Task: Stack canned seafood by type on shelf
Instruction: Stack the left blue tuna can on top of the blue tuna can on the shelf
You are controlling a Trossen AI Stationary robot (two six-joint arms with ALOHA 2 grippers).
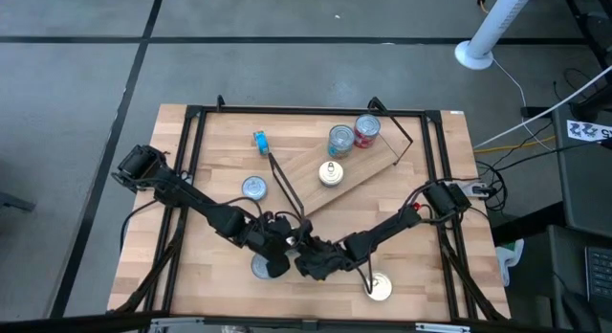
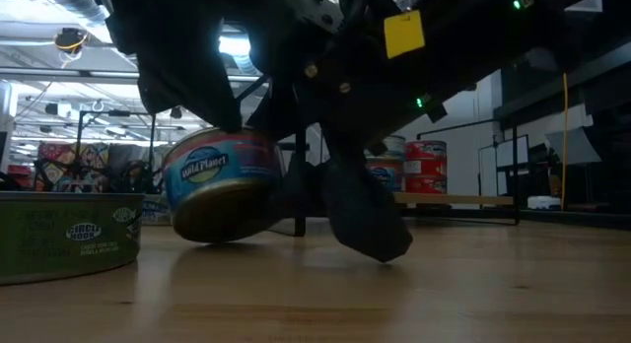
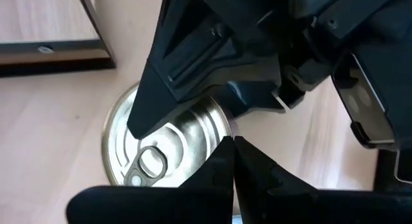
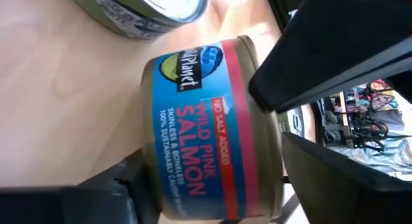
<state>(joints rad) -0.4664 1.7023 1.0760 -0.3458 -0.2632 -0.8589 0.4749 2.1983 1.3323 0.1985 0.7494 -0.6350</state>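
Wild Planet tin (image 2: 219,185) tilted off my tabletop (image 2: 394,294); green Circle Hook tin (image 2: 64,235) near; stacked tins (image 2: 424,166) behind.

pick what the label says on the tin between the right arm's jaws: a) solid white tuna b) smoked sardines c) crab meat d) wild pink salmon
d, the right wrist view shows the blue and red tin reading "wild pink salmon" under a wild planet logo.

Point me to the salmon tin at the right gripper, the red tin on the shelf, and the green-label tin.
salmon tin (image 4: 206,127): right wrist view, blue-and-red label side.
red tin (image 1: 367,132): high view, its top.
green-label tin (image 2: 64,235): low view, side wall label.
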